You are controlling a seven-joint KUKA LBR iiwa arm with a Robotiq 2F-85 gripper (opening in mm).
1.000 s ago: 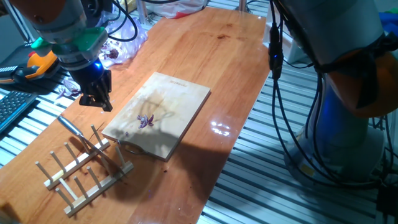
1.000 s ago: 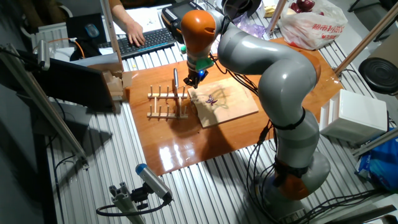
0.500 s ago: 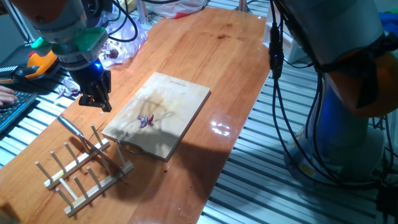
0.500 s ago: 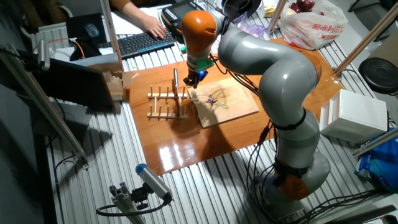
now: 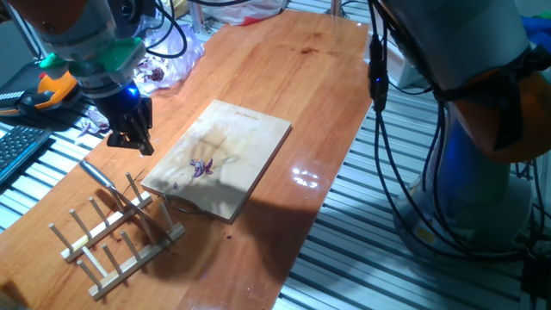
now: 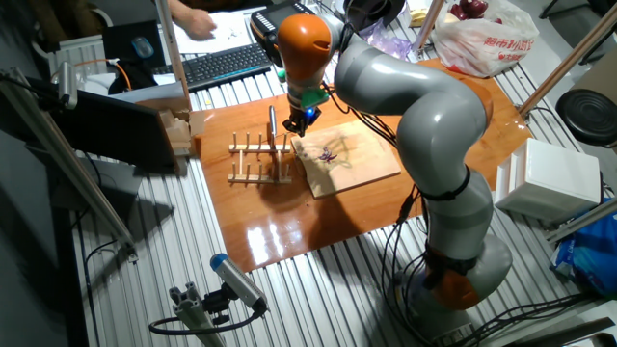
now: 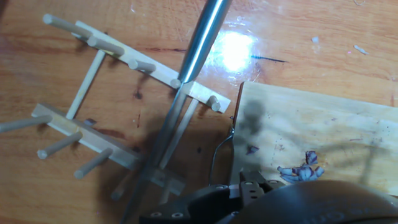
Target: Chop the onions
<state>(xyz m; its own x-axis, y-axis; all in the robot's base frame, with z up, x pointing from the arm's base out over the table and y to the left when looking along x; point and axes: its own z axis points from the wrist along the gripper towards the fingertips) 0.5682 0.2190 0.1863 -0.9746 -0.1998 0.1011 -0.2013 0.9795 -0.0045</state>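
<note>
**Gripper poised over the table beside the cutting board and peg rack**

The gripper point(image 5: 131, 138) hangs above the wooden table point(image 5: 310, 77), its dark fingers pointing down; whether they stand apart or together cannot be told from any of the views, and nothing is seen held between them. In the other fixed view the gripper point(image 6: 301, 120) sits at the end of the grey arm point(image 6: 415, 106), below an orange wrist segment.

Just beside the gripper, toward the table's middle, lies the wooden board point(image 5: 222, 159). On it, near the edge closest to the gripper, rest the onions point(image 5: 202, 167), a small cluster of purple and white bits, apart from the fingers. The hand view shows the onions point(image 7: 301, 171) on the pale board point(image 7: 336, 137), just past the dark gripper body at the frame's lower edge.

Below and to the other side of the gripper stands a wooden peg rack point(image 5: 116, 232). A metal utensil handle point(image 5: 97, 174) leans across the rack, its upper end near the gripper; in the hand view this handle point(image 7: 202, 37) crosses the rack point(image 7: 93, 124) diagonally.
</note>
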